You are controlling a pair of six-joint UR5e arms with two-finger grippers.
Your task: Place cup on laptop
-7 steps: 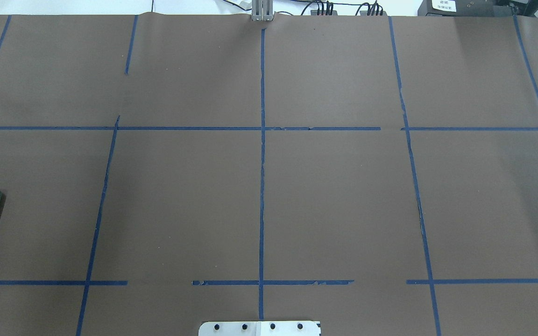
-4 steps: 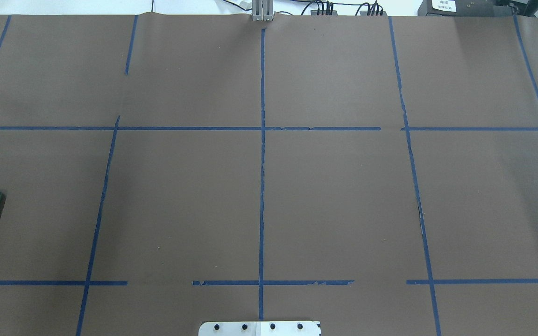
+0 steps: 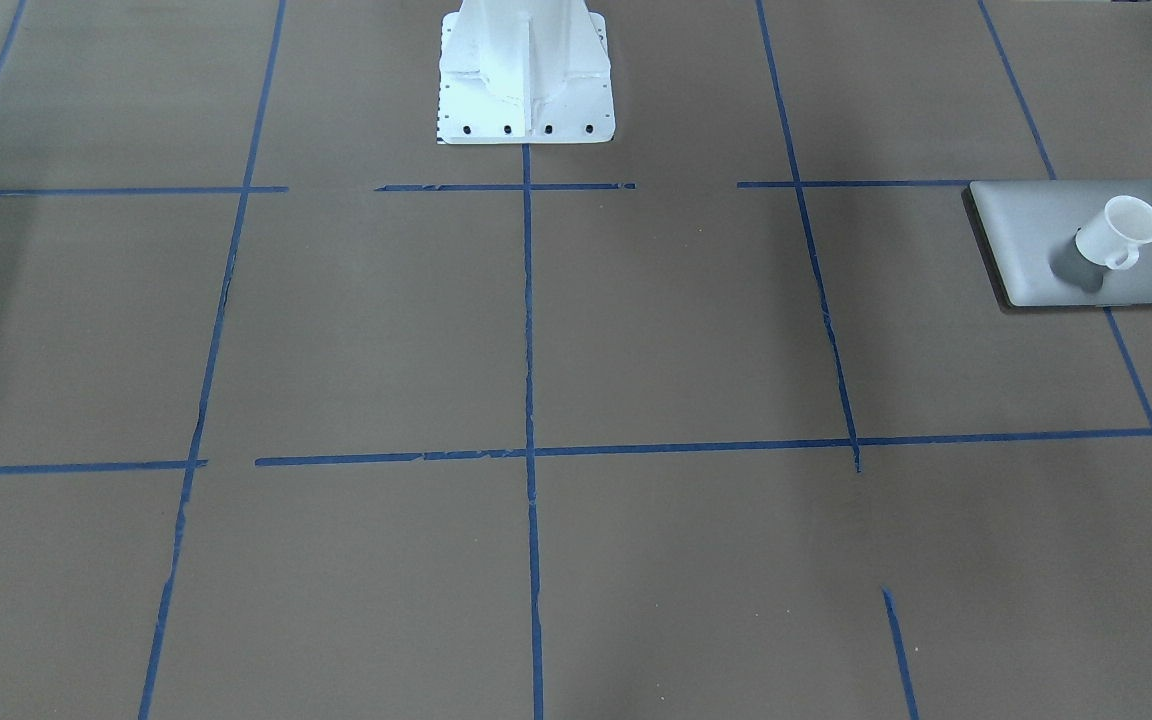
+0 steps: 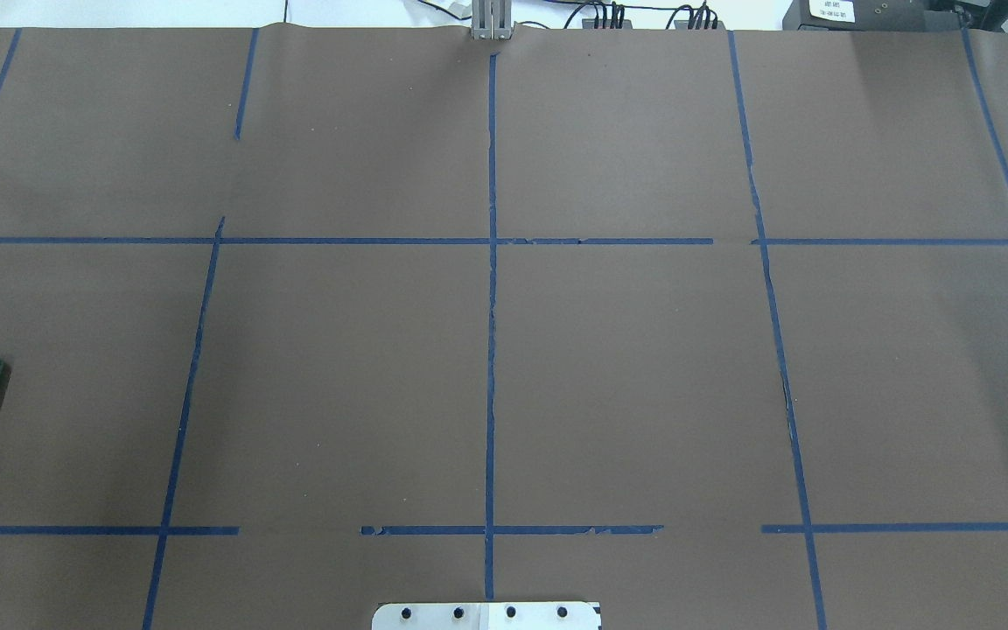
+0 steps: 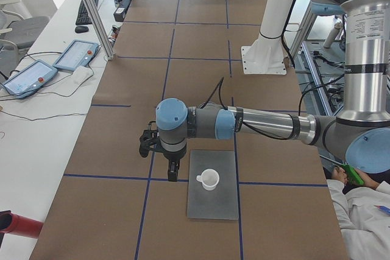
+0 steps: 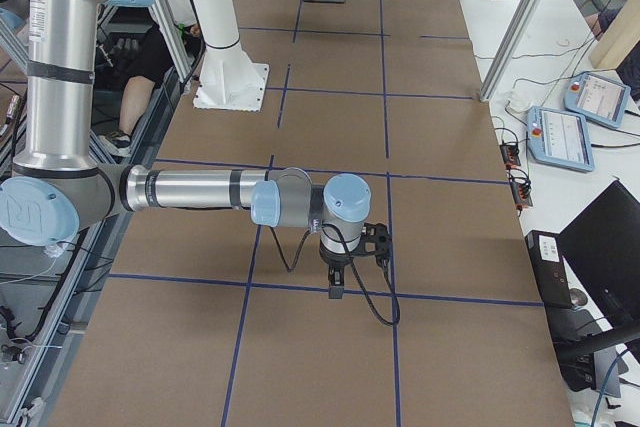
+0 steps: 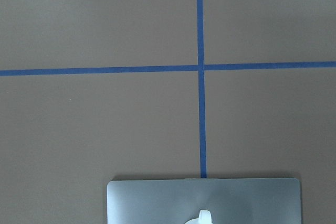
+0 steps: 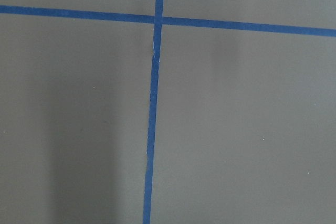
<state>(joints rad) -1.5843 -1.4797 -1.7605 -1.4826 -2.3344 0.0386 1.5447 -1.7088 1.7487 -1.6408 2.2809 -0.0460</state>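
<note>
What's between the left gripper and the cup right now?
Between left gripper and cup: only bare laptop lid and a strip of table, per exterior left view.

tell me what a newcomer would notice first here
The white cup standing upright on the closed silver laptop, near the table's end on the robot's left. Next, the left arm stretched out well above the table, its left gripper just beside the laptop, apart from the cup. Around them: brown table gridded with blue tape.

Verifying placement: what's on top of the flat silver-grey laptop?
A small white teacup with a loop handle stands upright on the flat silver-grey laptop, near the lid's middle. Nothing else is on it. The patch of lid under the cup is covered.
</note>
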